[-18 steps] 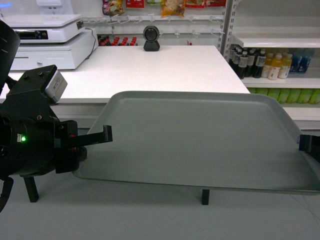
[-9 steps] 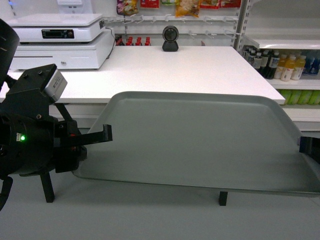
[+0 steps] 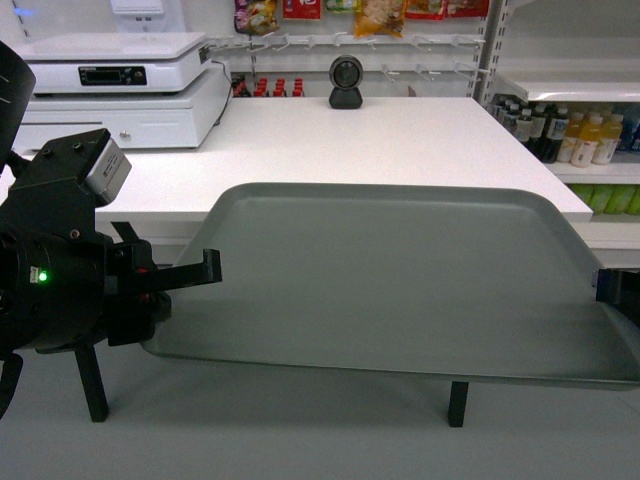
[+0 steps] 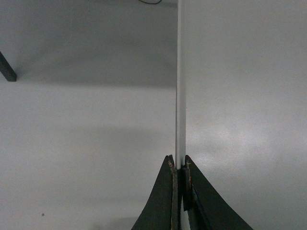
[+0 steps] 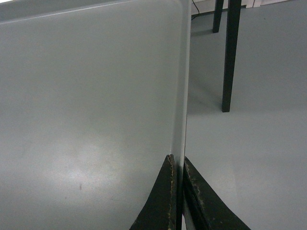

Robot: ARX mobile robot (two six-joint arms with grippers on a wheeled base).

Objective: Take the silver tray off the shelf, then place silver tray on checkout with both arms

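Note:
The silver tray [image 3: 400,280] hangs level in front of me, above the grey floor and just short of the white checkout [image 3: 350,140]. My left gripper [image 3: 205,272] is shut on the tray's left rim, and in the left wrist view its jaws [image 4: 180,165] pinch the thin rim [image 4: 181,96]. My right gripper [image 3: 615,295] shows only partly at the frame's right edge, at the tray's right rim. In the right wrist view this gripper [image 5: 176,163] is shut on the rim, with the tray's surface [image 5: 86,96] to the left. The shelf [image 3: 560,85] with bottles stands at the far right.
On the checkout's back left stands a white cash register [image 3: 120,90], and a black scanner [image 3: 345,82] stands at its far edge. Black legs [image 3: 90,380] [image 3: 458,403] stand under the tray on the floor. Hooks with snack bags hang behind.
The checkout, register and scanner have slid to the right in the head view and more of the counter shows. The tray stays held the same way by both grippers.

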